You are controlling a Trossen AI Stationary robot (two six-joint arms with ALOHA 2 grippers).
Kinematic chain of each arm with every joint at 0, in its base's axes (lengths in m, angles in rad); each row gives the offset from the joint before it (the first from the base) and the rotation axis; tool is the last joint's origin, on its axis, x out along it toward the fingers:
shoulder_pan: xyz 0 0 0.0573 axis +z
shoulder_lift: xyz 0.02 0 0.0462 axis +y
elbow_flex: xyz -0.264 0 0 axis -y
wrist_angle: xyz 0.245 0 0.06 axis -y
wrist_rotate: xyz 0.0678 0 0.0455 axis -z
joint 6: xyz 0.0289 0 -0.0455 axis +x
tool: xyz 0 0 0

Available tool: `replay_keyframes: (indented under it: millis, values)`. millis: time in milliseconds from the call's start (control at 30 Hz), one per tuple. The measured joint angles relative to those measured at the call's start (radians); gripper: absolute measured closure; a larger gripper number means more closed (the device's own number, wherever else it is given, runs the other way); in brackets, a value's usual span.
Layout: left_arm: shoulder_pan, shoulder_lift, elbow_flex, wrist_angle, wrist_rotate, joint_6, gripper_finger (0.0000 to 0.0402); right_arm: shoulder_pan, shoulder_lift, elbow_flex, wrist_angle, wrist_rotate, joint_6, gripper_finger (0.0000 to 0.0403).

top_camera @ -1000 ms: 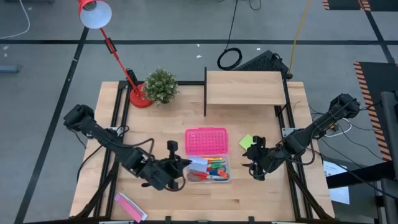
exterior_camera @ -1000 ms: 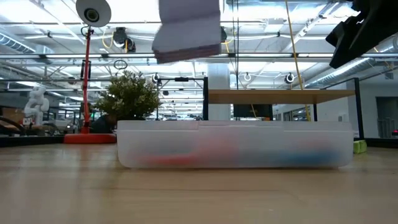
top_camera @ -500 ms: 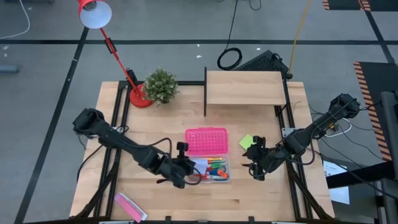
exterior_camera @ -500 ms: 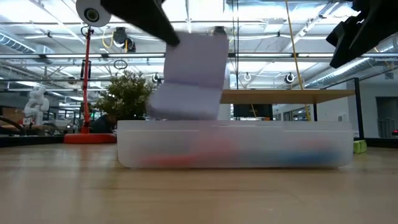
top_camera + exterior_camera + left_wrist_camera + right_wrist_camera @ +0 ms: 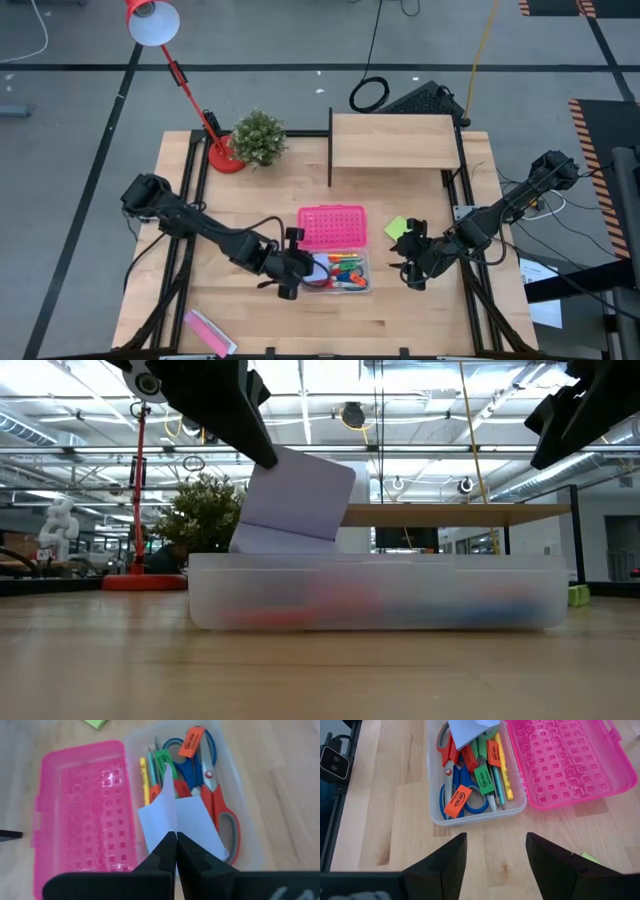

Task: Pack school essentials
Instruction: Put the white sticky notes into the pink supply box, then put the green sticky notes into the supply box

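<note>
Holding a pale-blue square note pad (image 5: 181, 824) tight in its closed jaws, the left gripper (image 5: 176, 841) tips it down into the clear plastic box (image 5: 436, 811) in the middle of the wooden counter (image 5: 400, 320). Already inside the box lie the red-handled scissors (image 5: 446, 751), the blue-handled scissors (image 5: 461, 806), the thin yellow pencil (image 5: 502, 764) and a small orange eraser (image 5: 456, 801), so most of the packing looks done. The lime-green square note pad (image 5: 397, 228) sits out on the counter beside the pink perforated lid (image 5: 332, 226), not packed yet. The right gripper (image 5: 496, 854) waits near it with its jaws half open, holding nothing.
</note>
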Motion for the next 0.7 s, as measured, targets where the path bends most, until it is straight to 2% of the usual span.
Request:
replay_keyframes:
  millis: [167, 500, 600, 700]
  values:
    - [0.000, 0.014, 0.000, -0.003, 0.018, -0.004, 0.0373, 0.000, 0.000, 0.000, 0.000, 0.000, 0.001, 0.0204]
    - [0.000, 0.037, 0.001, 0.025, 0.018, -0.048, 0.0243, 0.000, 0.000, 0.000, 0.000, -0.001, 0.001, 0.0204]
    - [0.000, 0.035, 0.000, 0.076, 0.062, -0.063, 0.0231, 0.000, 0.000, 0.000, -0.001, 0.000, -0.005, 0.0204]
    - [0.000, 0.034, 0.000, 0.108, 0.116, -0.055, 0.0237, 0.000, 0.000, 0.000, -0.001, 0.002, 0.001, 0.0204]
